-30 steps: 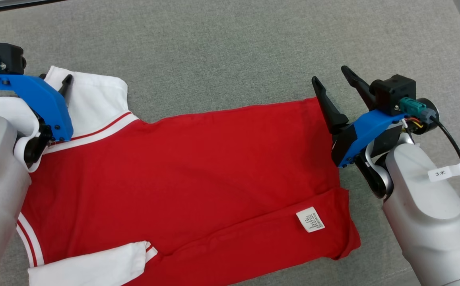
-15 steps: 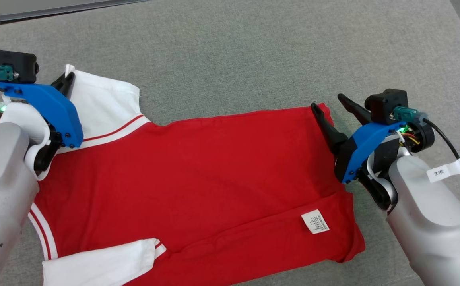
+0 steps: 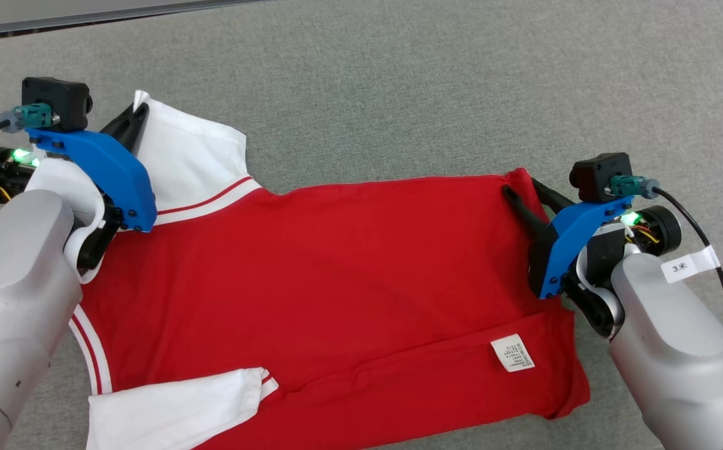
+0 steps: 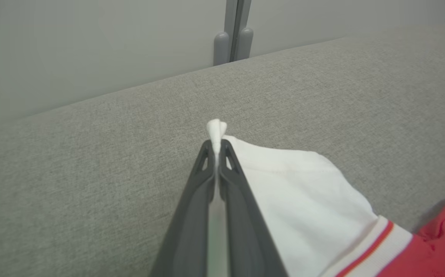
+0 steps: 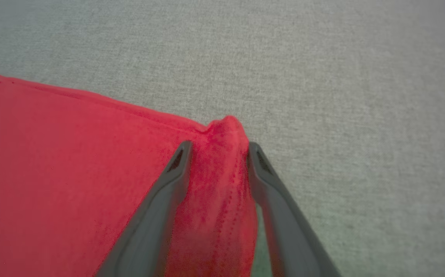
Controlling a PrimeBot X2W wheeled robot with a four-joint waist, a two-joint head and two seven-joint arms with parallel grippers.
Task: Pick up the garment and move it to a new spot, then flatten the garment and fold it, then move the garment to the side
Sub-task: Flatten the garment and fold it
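Head view: red garment (image 3: 336,262) lies flat across a grey cloth surface (image 3: 398,81), sleeve end toward the robot's left, hem toward its right. It has 2 white sleeves w/ red-and-white stripe trim: the far sleeve (image 3: 192,150) is spread out, and the near sleeve (image 3: 174,412) is folded over the body at lower left. A white care label (image 3: 512,353) sits on the near hem flap; the print is too small to read. 1 fold line runs along the body just above the label.

L gripper (image 3: 138,115) is pressed together, pinching the far sleeve's corner; left wrist view shows a white nub of cloth poking past the tips. R gripper (image 3: 522,186) is spread, fingers straddling the far hem corner. Right wrist view shows a raised ridge of red cloth between them, touching both near the tips; can't tell if it's squeezed yet.

Hidden: L forearm (image 3: 11,281) covers the shoulder area, and R wrist (image 3: 586,250) covers part of the hem edge. The near sleeve and the garment's near edge are cut off at the frame bottom.

Surface is woven grey. In left wrist view, a plain pale wall (image 4: 91,46) rises behind its far edge, w/ 2 grey vertical posts side by side.
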